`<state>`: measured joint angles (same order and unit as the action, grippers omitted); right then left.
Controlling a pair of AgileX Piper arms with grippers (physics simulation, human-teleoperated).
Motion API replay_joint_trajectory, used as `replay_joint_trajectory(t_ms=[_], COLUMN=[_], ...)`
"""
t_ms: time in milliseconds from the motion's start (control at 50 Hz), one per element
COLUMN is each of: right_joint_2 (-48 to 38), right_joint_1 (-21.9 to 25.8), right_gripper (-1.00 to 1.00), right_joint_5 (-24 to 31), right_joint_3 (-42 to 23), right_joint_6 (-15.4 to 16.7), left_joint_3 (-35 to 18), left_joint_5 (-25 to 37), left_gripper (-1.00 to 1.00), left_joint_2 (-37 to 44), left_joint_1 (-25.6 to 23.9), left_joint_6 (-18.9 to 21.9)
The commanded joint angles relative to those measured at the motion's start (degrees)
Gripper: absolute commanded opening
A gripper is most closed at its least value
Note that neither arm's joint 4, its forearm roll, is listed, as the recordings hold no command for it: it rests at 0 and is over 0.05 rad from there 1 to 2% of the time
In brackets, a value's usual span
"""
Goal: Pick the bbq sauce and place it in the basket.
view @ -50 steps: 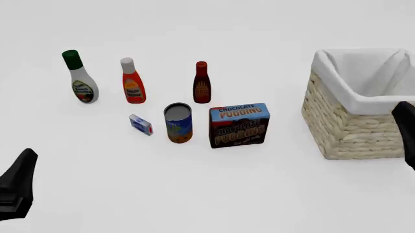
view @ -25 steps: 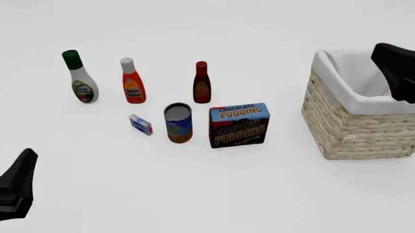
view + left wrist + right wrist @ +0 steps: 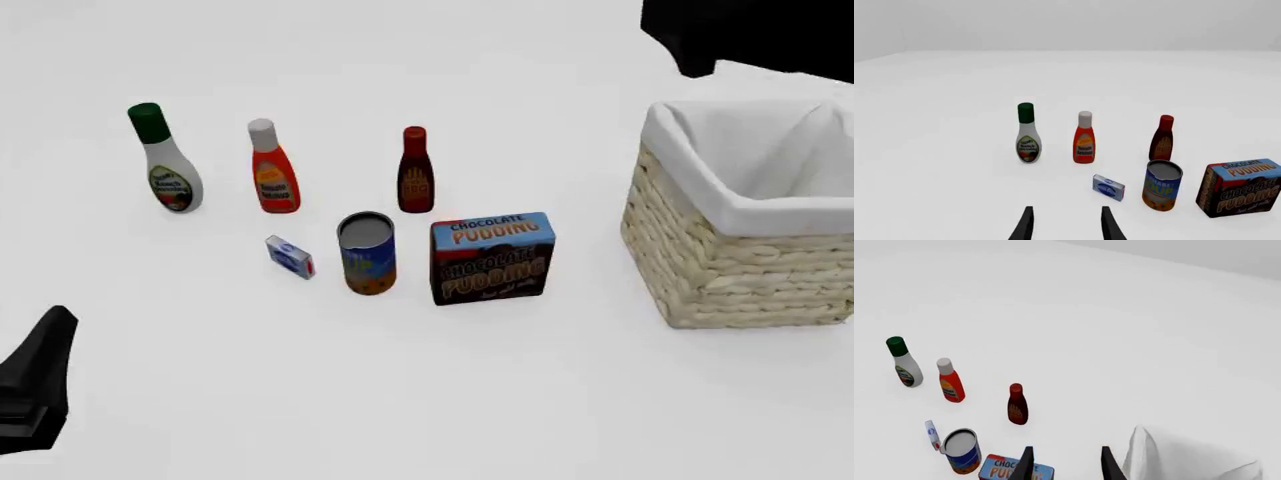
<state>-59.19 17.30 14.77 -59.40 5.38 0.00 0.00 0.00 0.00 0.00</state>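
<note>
The bbq sauce (image 3: 415, 170) is a slim dark brown-red bottle with a red cap, upright behind the can and the pudding box; it also shows in the left wrist view (image 3: 1163, 139) and the right wrist view (image 3: 1017, 405). The basket (image 3: 714, 265) is wicker with a white liner and stands at the right; a corner of its liner (image 3: 1167, 457) shows in the right wrist view. My left gripper (image 3: 1065, 226) is open and empty, low at the near left (image 3: 34, 385). My right gripper (image 3: 1066, 465) is open and empty; its arm (image 3: 754, 35) is high above the basket's far side.
A white bottle with a green cap (image 3: 166, 160) and an orange-red bottle with a white cap (image 3: 272, 168) stand left of the bbq sauce. In front are a small blue-white box (image 3: 290, 257), a can (image 3: 367, 252) and a chocolate pudding box (image 3: 491, 257).
The right arm has risen from beside the basket's near right side to high above its far side. The left arm and all objects have not moved.
</note>
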Motion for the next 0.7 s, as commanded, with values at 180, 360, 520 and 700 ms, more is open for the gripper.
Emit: replay_joint_trajectory(t_ms=[180,360,520,700], right_joint_2=[-19.81,-26.61,-31.03,-37.2], right_joint_1=[5.48,7.96,9.24,10.84], right_gripper=[1.0,1.0,1.0,1.0], right_joint_5=[1.43,4.68,6.39,10.53], right_joint_3=[-16.01,-23.66,-28.45,-35.75], right_joint_6=[-2.52,-3.3,-3.2,-4.39], left_joint_3=[0.0,0.0,0.0,0.0], left_joint_5=[0.0,0.0,0.0,0.0], left_gripper=[1.0,1.0,1.0,1.0], left_joint_2=[0.0,0.0,0.0,0.0], left_joint_1=[0.0,0.0,0.0,0.0], left_joint_6=[0.0,0.0,0.0,0.0])
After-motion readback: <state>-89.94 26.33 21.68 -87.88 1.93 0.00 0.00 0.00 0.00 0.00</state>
